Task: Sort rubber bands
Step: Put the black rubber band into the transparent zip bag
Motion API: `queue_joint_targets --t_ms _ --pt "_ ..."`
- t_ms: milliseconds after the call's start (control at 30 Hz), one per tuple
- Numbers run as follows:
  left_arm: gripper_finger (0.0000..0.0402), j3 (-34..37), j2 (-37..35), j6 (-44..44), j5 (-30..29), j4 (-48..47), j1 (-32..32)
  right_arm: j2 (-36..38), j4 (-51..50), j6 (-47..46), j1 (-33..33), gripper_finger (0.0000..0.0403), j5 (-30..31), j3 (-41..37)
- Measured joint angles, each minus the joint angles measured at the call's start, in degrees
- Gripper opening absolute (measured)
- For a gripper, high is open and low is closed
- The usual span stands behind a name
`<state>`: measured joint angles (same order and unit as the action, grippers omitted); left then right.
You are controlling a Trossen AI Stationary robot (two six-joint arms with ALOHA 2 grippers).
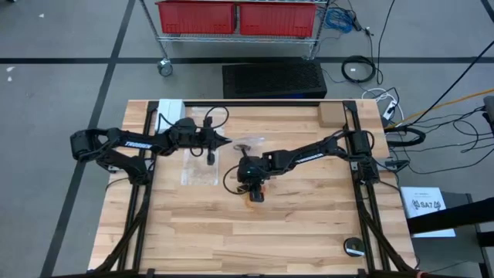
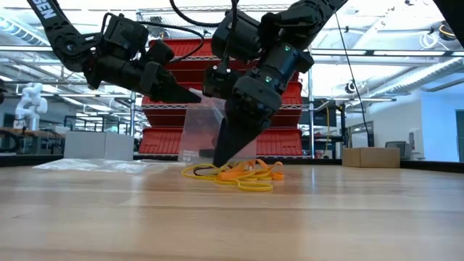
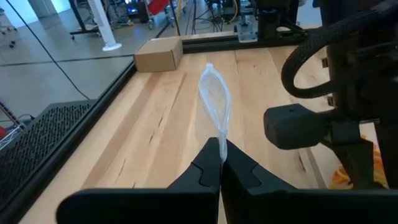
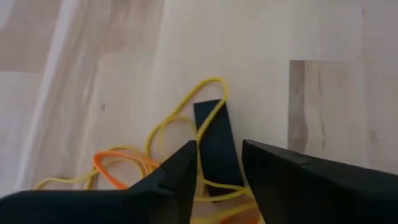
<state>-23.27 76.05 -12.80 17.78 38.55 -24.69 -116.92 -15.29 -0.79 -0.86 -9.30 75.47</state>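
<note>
A: Two grippers were observed above the wooden table [image 1: 293, 224]. How was the left gripper [image 3: 221, 163] set?

B: Its jaws were closed together on a clear plastic bag [image 3: 214, 102], which was held up off the table.

A: And the right gripper [image 4: 219, 163]?

B: It was pointed down into the pile of rubber bands [image 2: 239, 174], yellow and orange, near the table's middle. Its jaws were set slightly apart, with a yellow band [image 4: 186, 106] seen between the fingertips. Whether a band was clamped could not be told.

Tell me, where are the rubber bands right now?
In the low view, the rubber bands lie piled mid-table, directly beneath the right gripper.
</note>
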Motion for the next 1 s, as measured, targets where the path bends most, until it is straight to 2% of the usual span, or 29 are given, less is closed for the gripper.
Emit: queue_joint_targets --t_ms 233,400,533,600,700,833,1000 --pt "0.0002 0.0 0.0 0.0 0.0 -0.1 0.0 0.0 -2.4 1.9 0.0 0.0009 0.4 3.2" --pt "0.0002 0.0 0.0 0.0 0.0 -0.3 0.0 0.0 -6.0 2.8 -0.2 0.0013 4.0 7.4" --pt "0.0002 0.0 0.0 0.0 0.0 -0.6 0.0 0.1 -11.0 5.5 -1.1 0.0007 11.2 11.0" --pt "0.0002 0.0 0.0 0.0 0.0 -0.6 0.0 0.1 -16.1 6.2 -1.6 0.0003 13.7 12.8" --pt "0.0002 0.0 0.0 0.0 0.0 -0.6 0.0 0.2 -24.5 6.5 -1.7 0.0002 13.7 14.7" --pt "0.0002 0.0 0.0 0.0 0.0 -0.6 0.0 0.2 -32.0 3.4 -0.7 0.0001 16.7 13.4" --pt "0.0002 0.0 0.0 0.3 0.0 -0.6 0.0 0.6 -31.7 -2.8 0.3 0.0001 23.3 8.3"
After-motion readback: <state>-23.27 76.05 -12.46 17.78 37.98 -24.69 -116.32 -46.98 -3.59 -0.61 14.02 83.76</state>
